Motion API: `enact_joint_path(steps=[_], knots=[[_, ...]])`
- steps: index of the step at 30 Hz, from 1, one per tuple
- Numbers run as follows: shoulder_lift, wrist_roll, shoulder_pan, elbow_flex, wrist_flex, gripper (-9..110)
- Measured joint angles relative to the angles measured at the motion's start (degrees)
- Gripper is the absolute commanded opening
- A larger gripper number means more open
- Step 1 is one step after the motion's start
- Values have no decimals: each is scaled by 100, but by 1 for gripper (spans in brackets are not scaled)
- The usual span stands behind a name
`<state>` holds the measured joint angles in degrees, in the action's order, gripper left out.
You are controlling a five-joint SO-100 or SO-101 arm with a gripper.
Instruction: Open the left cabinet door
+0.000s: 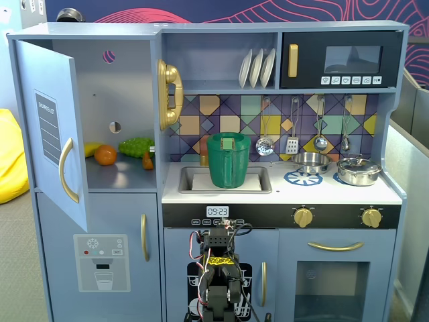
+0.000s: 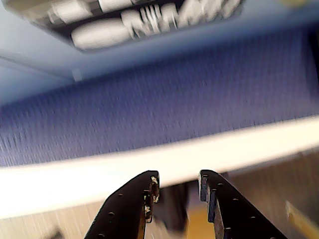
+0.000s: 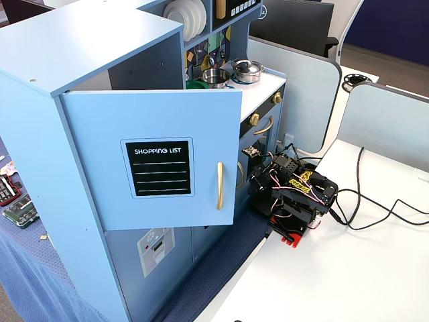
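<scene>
From my console the left cabinet door (image 1: 57, 127) is standing wide open, swung out on its hinge at the far left of the toy kitchen (image 1: 281, 201), up and to the left of the claw in a fixed view and well apart from it. It is a tall blue-grey rectangle; in a fixed view (image 3: 151, 157) I read the black chalkboard panel (image 3: 158, 168) with "SHOPPING LIST" in white above ruled lines, and the curved vertical gold handle (image 3: 219, 185) runs near the door's free edge. Behind the open door I see the compartment shelf with an orange (image 1: 105, 155), something yellow beside it and a green bumpy piece of play food (image 1: 136, 146). The arm (image 1: 220, 282) sits folded low in front of the lower cabinets, below the sink holding a green pitcher (image 1: 228, 159). In the wrist view the claw (image 2: 178, 186) enters from the bottom edge, its two dark fingers (image 2: 134, 209) parted by a narrow gap with nothing between them, though the picture is blurred. Beyond the tips I make out a pale strip, a band of blue mat (image 2: 174, 104) and, at the top, the small dishes picture (image 2: 129, 20) on a lower door.
</scene>
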<state>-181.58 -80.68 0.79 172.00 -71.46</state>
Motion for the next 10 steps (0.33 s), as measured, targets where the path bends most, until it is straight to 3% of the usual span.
enact_joint_path(steps=[10], knots=[[-70, -826, -26, -53, -589, 1]])
